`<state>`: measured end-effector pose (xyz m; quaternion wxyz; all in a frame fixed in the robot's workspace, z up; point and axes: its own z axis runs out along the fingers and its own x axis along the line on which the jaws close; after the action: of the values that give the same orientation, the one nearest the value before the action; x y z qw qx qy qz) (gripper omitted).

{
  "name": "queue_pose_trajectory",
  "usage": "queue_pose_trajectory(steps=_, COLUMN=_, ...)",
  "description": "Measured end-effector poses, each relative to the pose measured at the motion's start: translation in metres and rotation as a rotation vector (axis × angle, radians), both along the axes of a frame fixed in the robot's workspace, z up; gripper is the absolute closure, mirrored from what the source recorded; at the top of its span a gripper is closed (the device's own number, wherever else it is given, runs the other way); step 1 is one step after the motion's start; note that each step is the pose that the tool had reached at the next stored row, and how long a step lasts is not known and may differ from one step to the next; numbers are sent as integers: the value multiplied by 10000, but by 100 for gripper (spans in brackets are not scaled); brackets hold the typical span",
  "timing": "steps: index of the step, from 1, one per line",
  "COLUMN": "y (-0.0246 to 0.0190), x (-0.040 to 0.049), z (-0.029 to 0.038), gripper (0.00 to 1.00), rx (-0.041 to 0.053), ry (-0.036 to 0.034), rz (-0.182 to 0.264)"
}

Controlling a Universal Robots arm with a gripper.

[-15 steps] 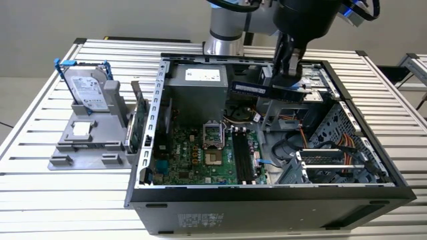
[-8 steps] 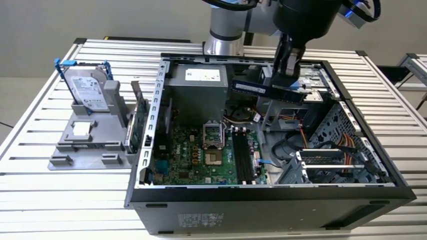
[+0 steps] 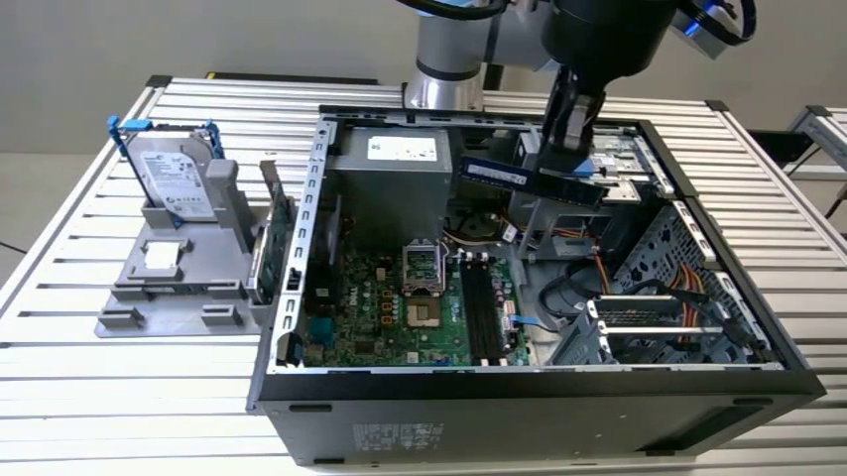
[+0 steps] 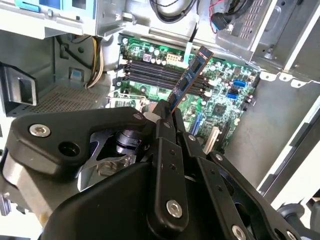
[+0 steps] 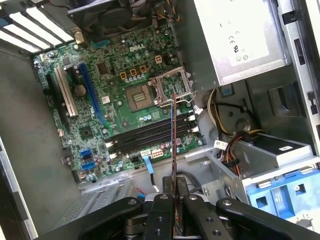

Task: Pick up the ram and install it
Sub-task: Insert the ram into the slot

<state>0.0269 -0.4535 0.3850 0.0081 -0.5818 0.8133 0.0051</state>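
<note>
Black end effector point(image 4: 169, 114), silver screws point(image 4: 173, 208)

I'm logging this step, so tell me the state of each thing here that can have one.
Memory stick: gripped, held above the board, not in a slot.
Hand: shut on the memory stick.
Memory slots: empty.
Computer case: lying flat, side open.
Hard drive: upright in its grey stand, outside the case.

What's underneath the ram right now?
The ram, shut in the gripper, hangs over the open computer case. Below it lies the green motherboard with its black memory slots, empty where visible. The stick's edge covers a thin strip across them.
</note>
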Motion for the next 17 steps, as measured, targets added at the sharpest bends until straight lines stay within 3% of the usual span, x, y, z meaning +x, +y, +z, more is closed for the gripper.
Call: queue_pose_trajectory(steps=17, y=0, x=0, z=0, gripper=100, rx=0, ry=0, rz=-530)
